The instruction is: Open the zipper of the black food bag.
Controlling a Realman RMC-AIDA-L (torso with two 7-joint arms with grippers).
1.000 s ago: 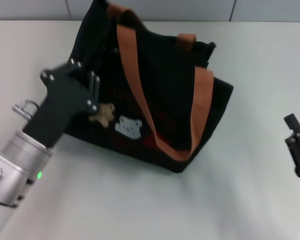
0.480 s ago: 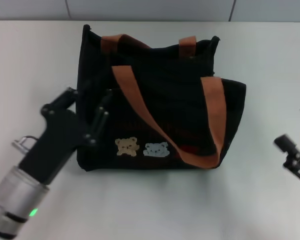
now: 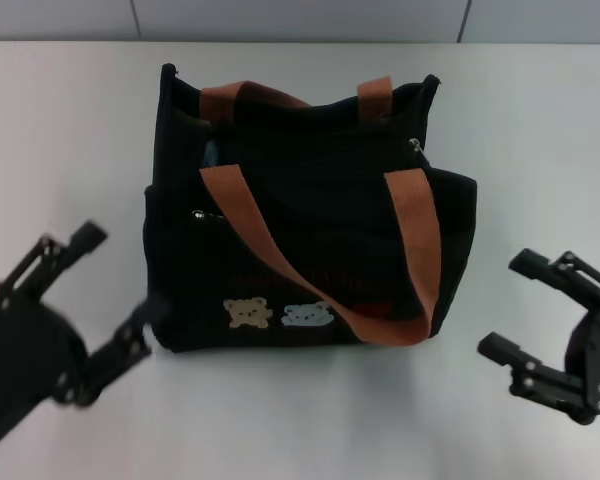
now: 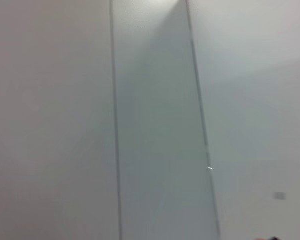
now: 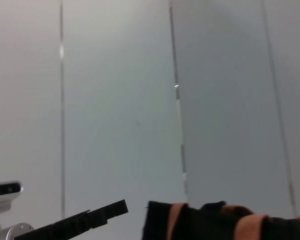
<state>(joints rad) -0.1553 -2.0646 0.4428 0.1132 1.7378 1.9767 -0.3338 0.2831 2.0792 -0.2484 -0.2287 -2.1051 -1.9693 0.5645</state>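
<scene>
The black food bag (image 3: 310,240) stands upright mid-table, with two orange-brown handles and bear patches (image 3: 280,314) on its near face. A silver pull tab (image 3: 417,146) of the zipper shows at the top right end of the bag's mouth. A smaller silver pull (image 3: 198,213) sits on the pocket at the left. My left gripper (image 3: 123,268) is open, low on the left and just clear of the bag's near left corner. To the bag's right, well apart from it, my right gripper (image 3: 504,305) is open. The bag's top (image 5: 210,222) also shows in the right wrist view.
The bag rests on a white table (image 3: 310,420) with a grey panelled wall (image 3: 300,18) behind. The left wrist view shows only wall panels (image 4: 155,125).
The bag has swung from tilted to square and upright. My left gripper has pulled back from the bag's left side toward the near left. The right gripper has come further into view.
</scene>
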